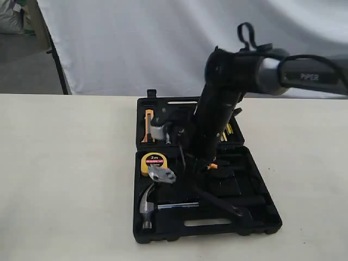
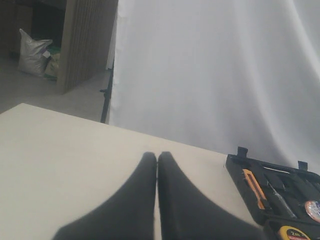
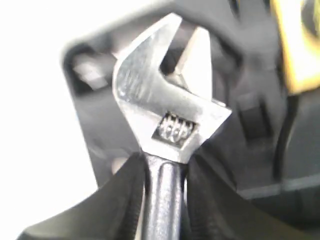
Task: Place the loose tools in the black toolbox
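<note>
The black toolbox (image 1: 217, 231) lies open on the table. My right gripper (image 1: 182, 176) reaches down over its near half and is shut on the silver adjustable wrench (image 1: 161, 174). The right wrist view shows both fingers (image 3: 125, 190) pressed against the wrench's shaft just behind its head (image 3: 150, 95). The claw hammer (image 1: 148, 206) lies in the toolbox's near half, head to the left. A small round tape roll (image 2: 313, 210) rests in the far half. My left gripper (image 2: 158, 156) is shut and empty above the bare table, left of the toolbox (image 2: 240, 167).
A yellow tape measure (image 1: 153, 161) sits in the toolbox beside the wrench head. An orange utility knife (image 1: 148, 125) lies in the far half. A white backdrop hangs behind the table (image 1: 65, 174).
</note>
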Controlling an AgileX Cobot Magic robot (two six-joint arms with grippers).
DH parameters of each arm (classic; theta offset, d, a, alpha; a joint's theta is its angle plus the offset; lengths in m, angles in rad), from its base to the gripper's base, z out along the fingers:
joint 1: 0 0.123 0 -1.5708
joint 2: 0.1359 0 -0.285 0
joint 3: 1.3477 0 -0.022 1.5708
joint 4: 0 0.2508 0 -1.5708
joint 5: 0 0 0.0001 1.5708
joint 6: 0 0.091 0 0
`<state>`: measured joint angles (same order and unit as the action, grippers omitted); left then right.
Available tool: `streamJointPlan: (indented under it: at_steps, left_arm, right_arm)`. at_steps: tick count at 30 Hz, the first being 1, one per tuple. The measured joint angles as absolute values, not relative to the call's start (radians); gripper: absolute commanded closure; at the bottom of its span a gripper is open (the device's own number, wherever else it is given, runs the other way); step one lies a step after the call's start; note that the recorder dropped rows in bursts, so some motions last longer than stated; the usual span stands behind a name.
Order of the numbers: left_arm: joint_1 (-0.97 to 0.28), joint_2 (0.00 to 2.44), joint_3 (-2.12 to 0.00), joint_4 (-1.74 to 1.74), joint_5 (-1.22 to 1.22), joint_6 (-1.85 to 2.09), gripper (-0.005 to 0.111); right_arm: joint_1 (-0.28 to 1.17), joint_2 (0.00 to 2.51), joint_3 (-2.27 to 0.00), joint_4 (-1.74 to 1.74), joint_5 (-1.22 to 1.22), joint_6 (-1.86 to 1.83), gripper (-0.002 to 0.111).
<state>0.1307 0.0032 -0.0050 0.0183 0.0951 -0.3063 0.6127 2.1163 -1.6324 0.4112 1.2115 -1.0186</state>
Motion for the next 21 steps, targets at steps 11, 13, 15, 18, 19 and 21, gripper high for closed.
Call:
streamJointPlan:
  at_steps: [11, 13, 15, 18, 19, 21]
  left_arm:
    - [0.131, 0.003, -0.005, 0.018, 0.095, -0.306, 0.106]
    - [0.131, 0.003, -0.005, 0.018, 0.095, -0.306, 0.106]
    - [0.131, 0.003, -0.005, 0.018, 0.095, -0.306, 0.106]
    - [0.131, 0.003, -0.005, 0.018, 0.095, -0.306, 0.106]
    - [0.131, 0.003, -0.005, 0.018, 0.095, -0.306, 0.106]
    - [0.131, 0.003, -0.005, 0.018, 0.095, -0.306, 0.106]
  right_arm:
    - [0.379, 2.17, -1.648, 0.646, 1.214, -1.131, 0.109]
    - [0.352, 2.174, -1.644, 0.688, 1.214, -1.138, 0.109]
    - [0.324, 2.172, -1.644, 0.73, 1.214, -1.145, 0.109]
    - [0.261, 2.168, -1.63, 0.786, 1.214, -1.156, 0.109]
    - [0.237, 2.168, -1.615, 0.807, 1.214, -1.167, 0.109]
    - [0.196, 2.168, -1.581, 0.84, 1.212, -1.194, 0.109]
